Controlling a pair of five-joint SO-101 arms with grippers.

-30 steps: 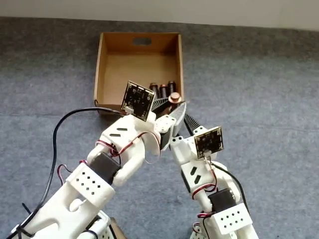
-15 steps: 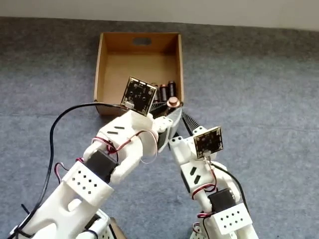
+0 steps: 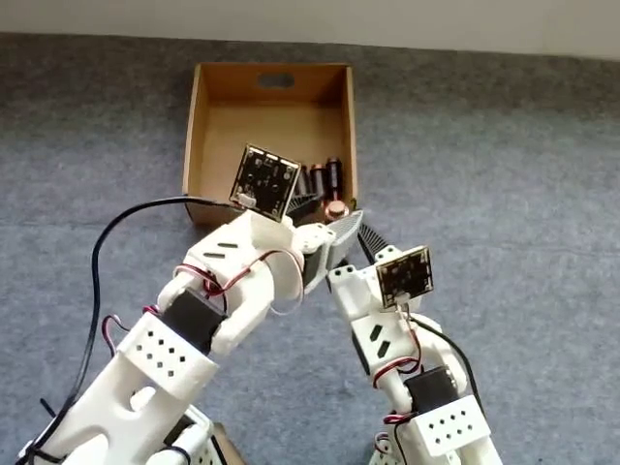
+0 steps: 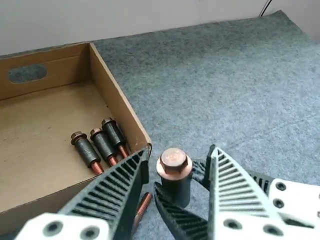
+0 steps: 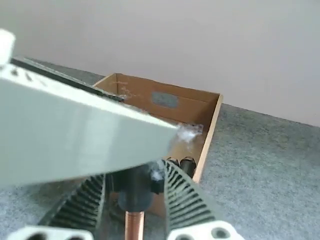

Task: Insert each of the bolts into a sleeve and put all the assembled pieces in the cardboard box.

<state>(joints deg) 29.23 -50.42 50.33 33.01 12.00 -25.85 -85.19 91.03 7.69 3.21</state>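
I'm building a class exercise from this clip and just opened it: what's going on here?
The right gripper is clamped on a dark sleeve with a copper bolt through it, held upright just outside a near corner of the cardboard box. The left gripper is open, one finger on each side of the bolt head. Three finished pieces lie side by side in the box.

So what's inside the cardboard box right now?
Three sleeved bolts lie side by side beside the right wall of the cardboard box, near its front corner. The rest of the visible floor is bare; the left arm hides the strip behind the front wall.
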